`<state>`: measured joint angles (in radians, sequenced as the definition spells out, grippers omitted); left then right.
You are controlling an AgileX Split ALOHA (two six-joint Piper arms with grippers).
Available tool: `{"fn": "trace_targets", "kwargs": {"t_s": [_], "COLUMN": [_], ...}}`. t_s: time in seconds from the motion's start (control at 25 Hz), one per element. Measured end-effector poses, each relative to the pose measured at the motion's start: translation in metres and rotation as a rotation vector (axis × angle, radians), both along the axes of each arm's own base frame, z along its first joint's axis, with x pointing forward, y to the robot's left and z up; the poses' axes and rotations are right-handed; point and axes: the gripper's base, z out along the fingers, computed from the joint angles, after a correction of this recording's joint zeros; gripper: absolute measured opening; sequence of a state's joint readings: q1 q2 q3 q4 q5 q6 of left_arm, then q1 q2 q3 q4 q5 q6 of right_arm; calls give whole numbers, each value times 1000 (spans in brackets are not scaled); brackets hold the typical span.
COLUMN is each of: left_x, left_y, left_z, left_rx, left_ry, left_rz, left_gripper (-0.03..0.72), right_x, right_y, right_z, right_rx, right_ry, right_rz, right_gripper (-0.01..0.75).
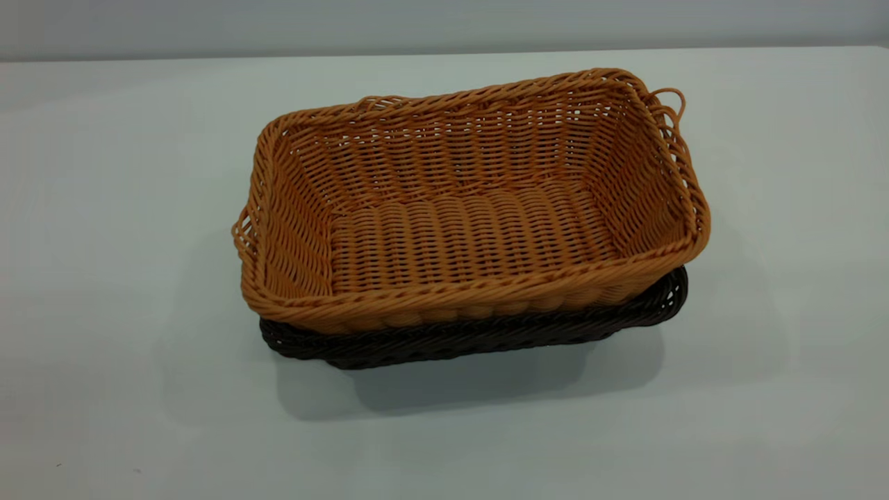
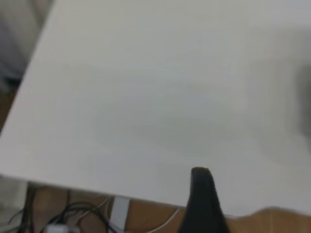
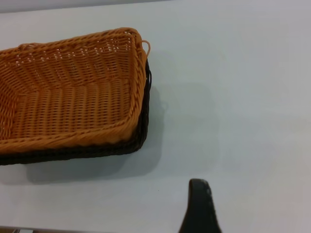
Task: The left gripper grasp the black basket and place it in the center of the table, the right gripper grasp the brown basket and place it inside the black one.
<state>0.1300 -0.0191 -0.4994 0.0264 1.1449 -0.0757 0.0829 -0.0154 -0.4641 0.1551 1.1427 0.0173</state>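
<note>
The brown basket [image 1: 472, 229] sits nested inside the black basket [image 1: 486, 337] near the middle of the white table [image 1: 104, 208]. Only the black basket's rim shows, along the near side and the right end. Neither gripper shows in the exterior view. In the right wrist view both baskets, brown [image 3: 73, 97] and black [image 3: 142, 128], lie apart from my right gripper [image 3: 243, 213]. Only one of its fingers [image 3: 200, 208] shows, with nothing against it. My left gripper [image 2: 243, 208] hangs over the table's edge, one finger [image 2: 201, 204] showing, holding nothing.
The table edge [image 2: 97, 187] crosses the left wrist view, with cables [image 2: 73, 213] on the floor beyond it. Bare tabletop [image 3: 243, 97] lies to the right of the baskets.
</note>
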Motion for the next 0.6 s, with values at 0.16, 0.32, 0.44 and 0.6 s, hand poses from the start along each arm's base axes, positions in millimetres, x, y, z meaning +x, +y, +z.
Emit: {"fn": "trace_targets", "kwargs": {"t_s": [0.16, 0.32, 0.44, 0.6], "left_x": [0, 0, 0, 0], "left_y": [-1, -1, -1, -1], "left_z": [0, 0, 0, 0], "left_rx": [0, 0, 0, 0], "left_ry": [0, 0, 0, 0], "left_rz": [49, 49, 49, 49], "left_gripper": [494, 494, 494, 494], "right_x": [0, 0, 0, 0], "right_y": [0, 0, 0, 0], "right_z": [0, 0, 0, 0], "right_rx": [1, 1, 2, 2], "right_ry": [0, 0, 0, 0], "right_rz": [1, 1, 1, 1], "right_gripper": [475, 475, 475, 475]}}
